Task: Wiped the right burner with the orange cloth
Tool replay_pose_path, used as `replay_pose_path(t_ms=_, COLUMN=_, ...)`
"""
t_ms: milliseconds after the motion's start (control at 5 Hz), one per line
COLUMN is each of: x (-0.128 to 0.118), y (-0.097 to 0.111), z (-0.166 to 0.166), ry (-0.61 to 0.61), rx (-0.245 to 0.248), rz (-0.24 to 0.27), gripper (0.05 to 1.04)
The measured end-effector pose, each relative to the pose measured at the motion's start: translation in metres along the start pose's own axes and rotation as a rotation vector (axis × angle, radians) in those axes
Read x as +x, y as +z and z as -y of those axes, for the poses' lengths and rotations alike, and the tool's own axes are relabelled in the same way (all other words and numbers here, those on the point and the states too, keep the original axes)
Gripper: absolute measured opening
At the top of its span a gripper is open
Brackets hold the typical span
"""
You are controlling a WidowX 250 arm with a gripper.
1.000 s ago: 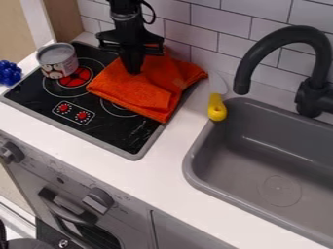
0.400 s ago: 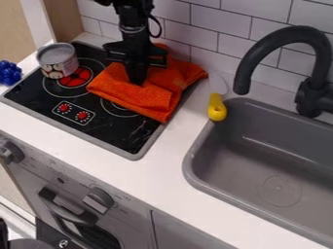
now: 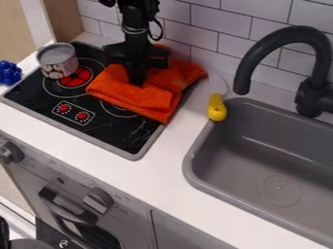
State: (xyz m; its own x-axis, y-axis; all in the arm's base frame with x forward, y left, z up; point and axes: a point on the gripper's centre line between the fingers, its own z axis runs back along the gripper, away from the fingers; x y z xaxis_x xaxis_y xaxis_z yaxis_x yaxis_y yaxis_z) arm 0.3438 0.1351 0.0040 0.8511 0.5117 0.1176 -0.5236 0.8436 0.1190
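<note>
My black gripper [image 3: 137, 81] points down onto the orange cloth [image 3: 144, 96], with its tip against the cloth's upper middle part. The cloth lies bunched and folded over the right side of the black stove top [image 3: 98, 127], its upper corner by the tiled wall. Most of the right burner [image 3: 117, 110] is hidden under the cloth; part of its ring shows at the cloth's lower left edge.
A tin can [image 3: 57, 61] stands on the stove beside the red left burner [image 3: 75, 78]. A yellow-handled utensil [image 3: 216, 108] lies between stove and sink [image 3: 195, 177]. The dark faucet [image 3: 280, 39] arches at the right; a blue object [image 3: 9, 73] sits far left.
The gripper has moved a little right and down across the cloth. Folds near its tip have shifted slightly; the cloth's outline is nearly the same.
</note>
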Motion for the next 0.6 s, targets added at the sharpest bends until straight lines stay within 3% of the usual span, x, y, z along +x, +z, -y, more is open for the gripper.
replay_pose_path(t_ms=200, x=-0.006, y=0.000, z=-0.006, ry=0.133, rx=0.056, rz=-0.035, gripper=0.052)
replay_pose_path(t_ms=400, x=-0.012, y=-0.002, z=-0.009, ry=0.333, rx=0.049, rz=-0.024, gripper=0.052)
replay_pose_path(t_ms=600, x=-0.017, y=-0.003, z=-0.018, ry=0.576, rx=0.067, rz=-0.068, gripper=0.052)
